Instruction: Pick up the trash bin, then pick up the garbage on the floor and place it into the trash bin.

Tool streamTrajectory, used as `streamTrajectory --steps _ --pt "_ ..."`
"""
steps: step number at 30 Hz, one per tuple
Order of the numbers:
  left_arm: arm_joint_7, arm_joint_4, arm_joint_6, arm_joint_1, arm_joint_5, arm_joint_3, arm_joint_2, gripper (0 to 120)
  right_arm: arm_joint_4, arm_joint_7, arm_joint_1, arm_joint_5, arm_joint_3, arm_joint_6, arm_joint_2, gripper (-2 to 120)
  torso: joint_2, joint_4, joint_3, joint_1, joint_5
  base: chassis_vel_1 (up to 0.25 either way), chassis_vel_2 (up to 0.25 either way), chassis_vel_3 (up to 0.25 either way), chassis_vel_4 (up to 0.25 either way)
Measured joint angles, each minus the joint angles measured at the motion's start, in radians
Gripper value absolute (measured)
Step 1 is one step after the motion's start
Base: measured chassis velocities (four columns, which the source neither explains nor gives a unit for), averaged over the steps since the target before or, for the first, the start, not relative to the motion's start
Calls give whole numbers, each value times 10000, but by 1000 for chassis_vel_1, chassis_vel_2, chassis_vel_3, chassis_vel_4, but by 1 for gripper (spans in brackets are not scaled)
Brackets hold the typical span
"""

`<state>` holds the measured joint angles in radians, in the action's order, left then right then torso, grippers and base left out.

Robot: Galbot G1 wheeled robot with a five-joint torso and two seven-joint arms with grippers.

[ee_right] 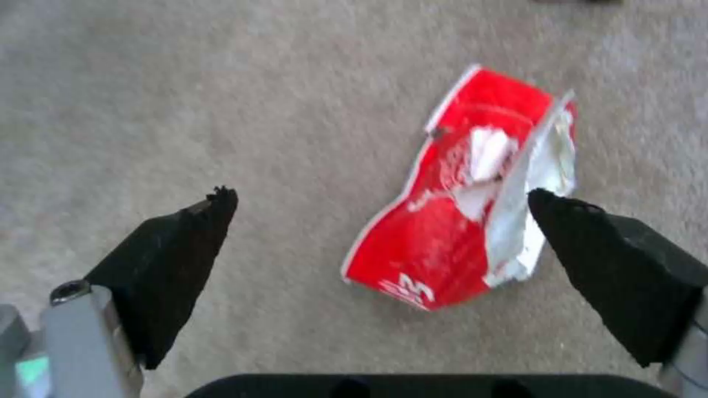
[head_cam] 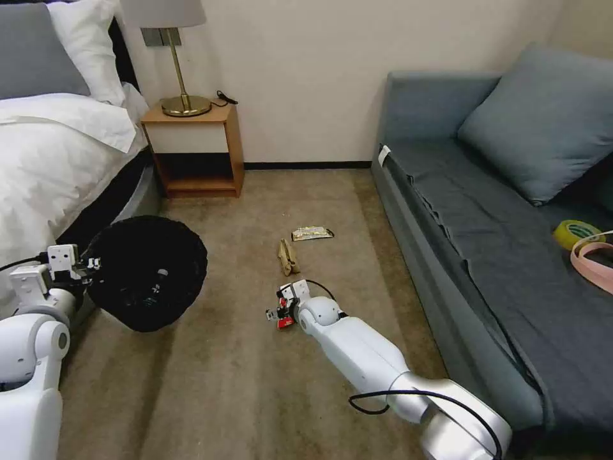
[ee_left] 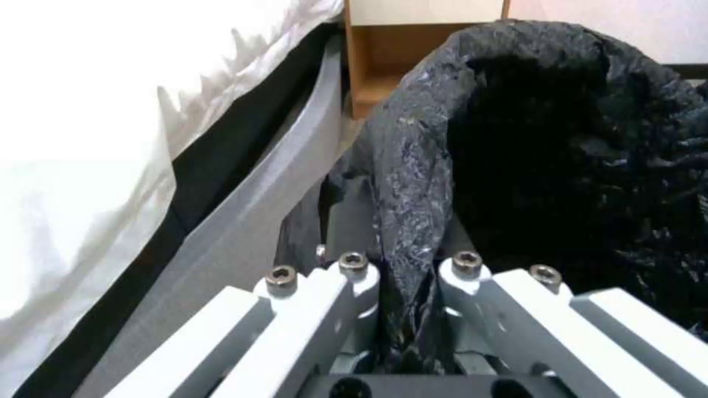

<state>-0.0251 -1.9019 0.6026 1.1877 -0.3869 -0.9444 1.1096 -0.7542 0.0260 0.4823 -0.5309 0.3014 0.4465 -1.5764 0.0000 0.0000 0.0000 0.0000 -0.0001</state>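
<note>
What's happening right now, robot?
Left pincer clamped on trash bin rim. Right pincer open over red wrapper on carpet. Nothing blocking.

Head camera looks forward and down across the carpet [head_cam: 242, 383]; each wrist camera sits close behind its own fingers — right one faces that carpet.

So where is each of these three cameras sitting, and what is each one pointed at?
Head view: from the robot's head, looking down at the carpet, bed, sofa and both arms.
Left wrist view: from the left wrist, looking along the left gripper, shut on the trash bin rim.
Right wrist view: from the right wrist, looking down past the open right gripper at the red-white wrapper.
Shared: the head view also shows the trash bin, left gripper, right gripper and wrapper.
</note>
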Motion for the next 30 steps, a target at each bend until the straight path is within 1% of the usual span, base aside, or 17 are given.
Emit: streamTrajectory --steps 3,14,20,30 --pt "-4 -85 -6 16 -10 6 1 4 408 -127 -41 198 -161 -215 -114 100 0 -3 0 0 0 0 0 0 0" --pt "-5 -260 -88 195 -30 -39 31 4 1363 -802 -231 647 -567 -394 -332 100 0 -2 0 0 1 0 0 0 0" --pt "-5 -322 -173 335 -36 -97 56 4 1726 -1040 -296 873 -711 -539 -332 100 0 0 0 0 1 0 0 0 0" --pt "0 -466 -180 298 -134 -76 71 4 1957 -1739 -395 1033 -823 -560 -326 100 0 0 0 0 2 0 0 0 0"
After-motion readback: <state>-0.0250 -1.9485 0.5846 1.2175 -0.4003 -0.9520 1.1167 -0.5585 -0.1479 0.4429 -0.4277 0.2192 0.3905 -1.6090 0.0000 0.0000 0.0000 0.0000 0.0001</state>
